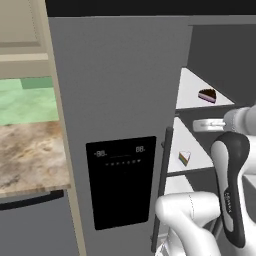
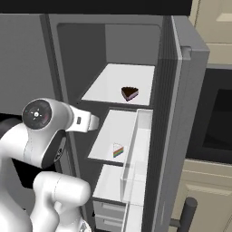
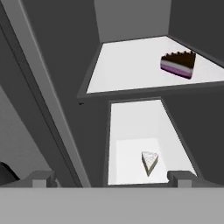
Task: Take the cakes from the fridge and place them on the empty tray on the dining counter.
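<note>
The fridge [image 1: 115, 85] stands with its left door shut and its right door [image 2: 181, 113] swung open. A dark layered cake slice [image 3: 178, 64] [image 1: 207, 95] [image 2: 130, 93] lies on the upper white shelf. A cream wedge of cake [image 3: 149, 161] [image 1: 184, 158] [image 2: 118, 150] lies on the shelf below. My gripper [image 3: 113, 179] is open and holds nothing. It hangs in front of the open compartment, well above the lower shelf's front edge, a short way from the cream wedge. The empty tray and the dining counter are out of view.
A dark bar handle [image 1: 162, 185] and a black dispenser panel [image 1: 121, 180] sit on the shut door, just left of my arm. The open door carries a clear bin [image 2: 136, 154]. A veined brown worktop [image 1: 25, 155] lies left of the fridge, a dark oven window [image 2: 217, 118] to its right.
</note>
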{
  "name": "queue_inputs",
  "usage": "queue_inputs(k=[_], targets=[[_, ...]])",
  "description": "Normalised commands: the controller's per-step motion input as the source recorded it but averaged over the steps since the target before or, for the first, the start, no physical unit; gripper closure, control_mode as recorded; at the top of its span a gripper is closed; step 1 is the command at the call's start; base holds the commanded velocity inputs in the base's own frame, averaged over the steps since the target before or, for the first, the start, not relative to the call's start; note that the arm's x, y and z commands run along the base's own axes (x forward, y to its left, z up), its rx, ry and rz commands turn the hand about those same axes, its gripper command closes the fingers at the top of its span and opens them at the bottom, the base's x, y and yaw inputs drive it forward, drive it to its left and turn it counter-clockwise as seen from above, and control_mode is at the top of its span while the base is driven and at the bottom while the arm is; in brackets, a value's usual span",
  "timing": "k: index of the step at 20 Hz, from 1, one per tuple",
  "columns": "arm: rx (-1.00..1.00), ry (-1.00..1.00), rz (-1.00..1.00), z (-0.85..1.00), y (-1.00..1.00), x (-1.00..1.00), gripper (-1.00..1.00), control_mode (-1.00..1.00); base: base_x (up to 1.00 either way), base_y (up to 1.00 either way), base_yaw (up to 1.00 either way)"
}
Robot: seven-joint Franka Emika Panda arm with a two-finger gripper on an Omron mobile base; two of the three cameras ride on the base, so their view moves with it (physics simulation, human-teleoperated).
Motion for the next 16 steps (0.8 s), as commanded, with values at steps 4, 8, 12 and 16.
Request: queue_inputs(k=[4, 8, 12, 16], targets=[[0.0, 0.04, -0.02, 0.21, -0.18, 0.0, -1.0, -1.0, 0.0, 0.0, 0.0], [0.0, 0.07, 0.0, 0.25, -0.3, 0.0, -1.0, -1.0, 0.0, 0.0, 0.0], [-0.01, 0.03, 0.0, 0.21, -0.26, 0.0, -1.0, -1.0, 0.0, 0.0, 0.0], [-0.11, 0.0, 0.03, 0.16, -0.06, 0.04, -1.0, -1.0, 0.0, 0.0, 0.0]])
